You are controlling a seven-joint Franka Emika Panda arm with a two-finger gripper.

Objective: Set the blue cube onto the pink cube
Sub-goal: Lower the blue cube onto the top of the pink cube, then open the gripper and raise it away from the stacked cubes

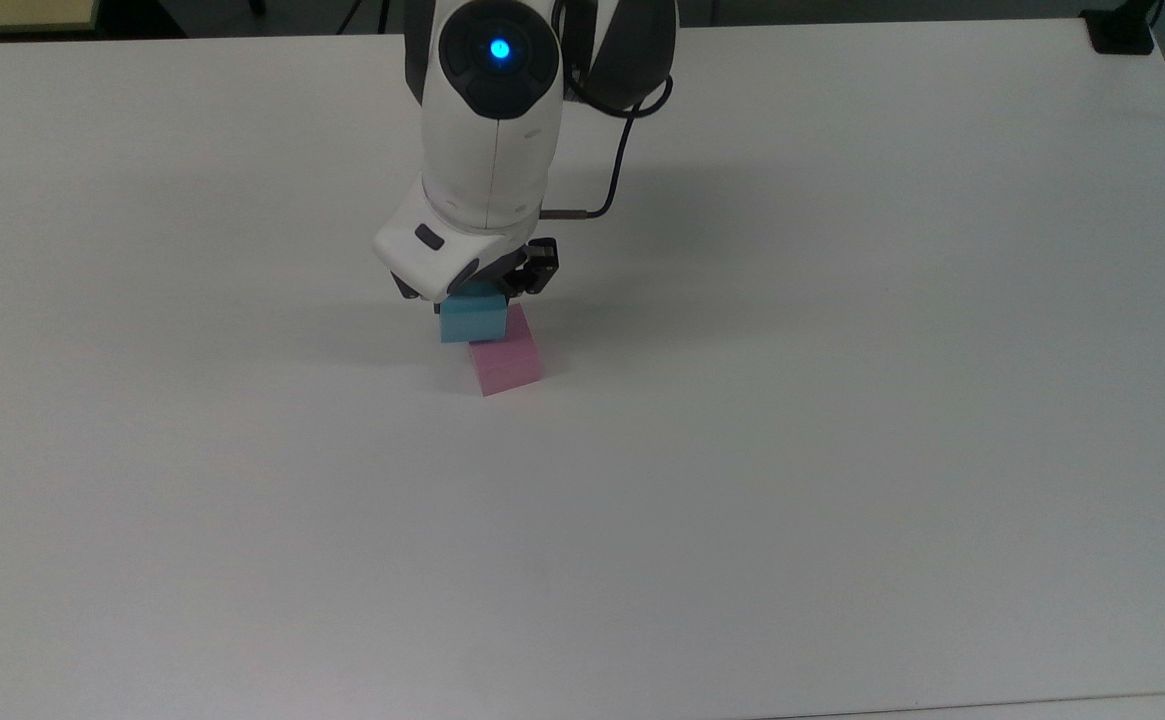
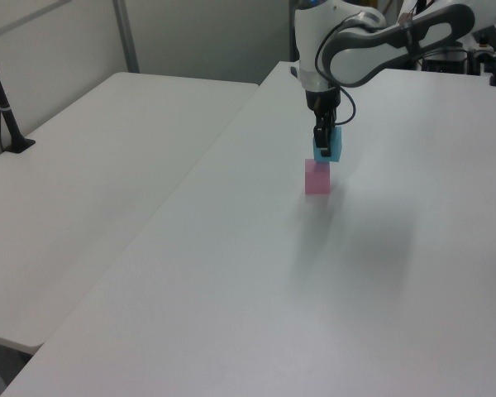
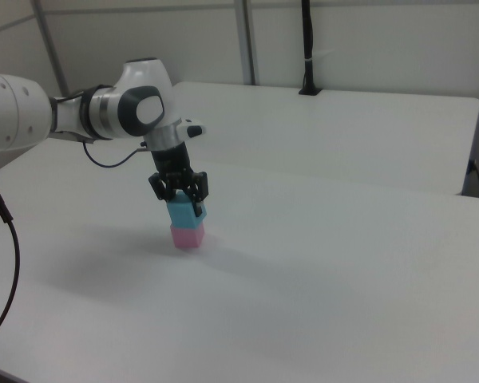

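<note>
So the arm [image 3: 104,112] reached in from the counter's far edge in the top view, bent at the wrist so the end effector [image 1: 472,300] pointed straight down. It was clamped on the blue cube [image 1: 473,320], fingers [image 3: 198,201] gripping opposite sides. The blue cube was held off-center from the pink cube [image 1: 507,362], toward the far edge and a bit left in the top view; in the right view it looked stacked on top of it [image 3: 185,234], though I couldn't tell if they were actually touching. The pink one sat on the white counter [image 1: 842,450] around the middle, a bit toward the far edge in the top view. A blue light [image 1: 499,48] glowed on the arm. No readable labels anywhere.
</note>
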